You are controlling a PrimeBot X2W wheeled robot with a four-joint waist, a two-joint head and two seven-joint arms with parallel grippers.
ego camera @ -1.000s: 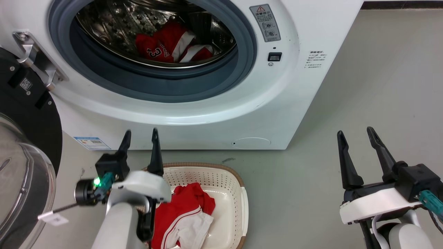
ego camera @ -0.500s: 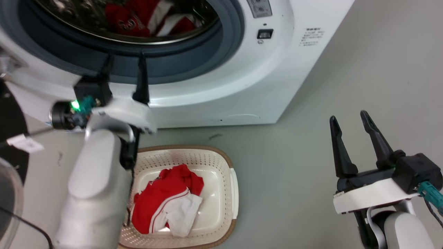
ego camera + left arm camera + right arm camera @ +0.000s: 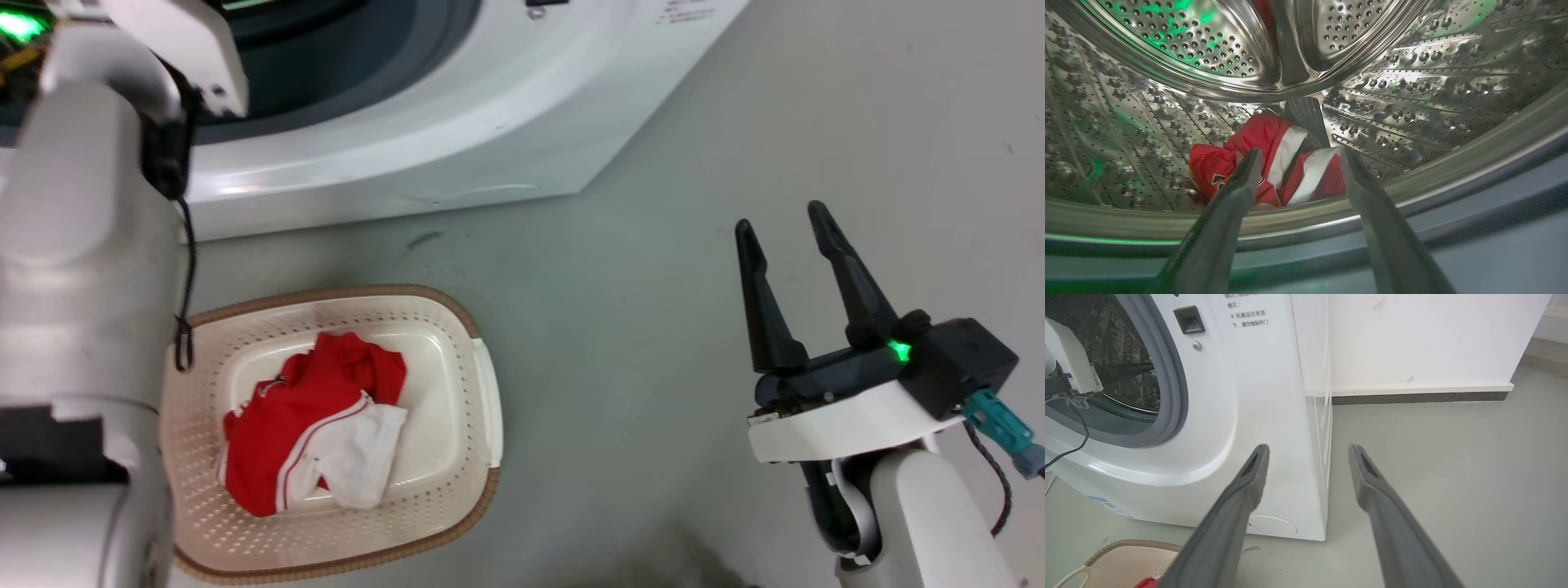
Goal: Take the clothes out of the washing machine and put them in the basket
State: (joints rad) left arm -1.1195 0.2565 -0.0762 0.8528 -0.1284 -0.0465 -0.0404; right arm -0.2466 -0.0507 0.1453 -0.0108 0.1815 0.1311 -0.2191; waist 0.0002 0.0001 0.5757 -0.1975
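Clothes (image 3: 1274,167) | done: one red-and-white bundle (image 3: 310,425) lies in basket (image 3: 490,408), near left | to do: red pile at far bottom of washing machine (image 3: 1257,396) drum (image 3: 1167,102) | left gripper (image 3: 1300,155) spread, empty, at drum mouth, pointing at pile | right gripper (image 3: 780,216) spread, empty, above floor (image 3: 653,286), right

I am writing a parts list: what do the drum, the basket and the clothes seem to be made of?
Drum: probably stainless steel, polished; it mirrors light and has punched holes.
Basket: likely moulded plastic, smooth cream walls with even holes, brown woven-look rim.
Clothes: soft red fabric with white bands, lying in creased folds.
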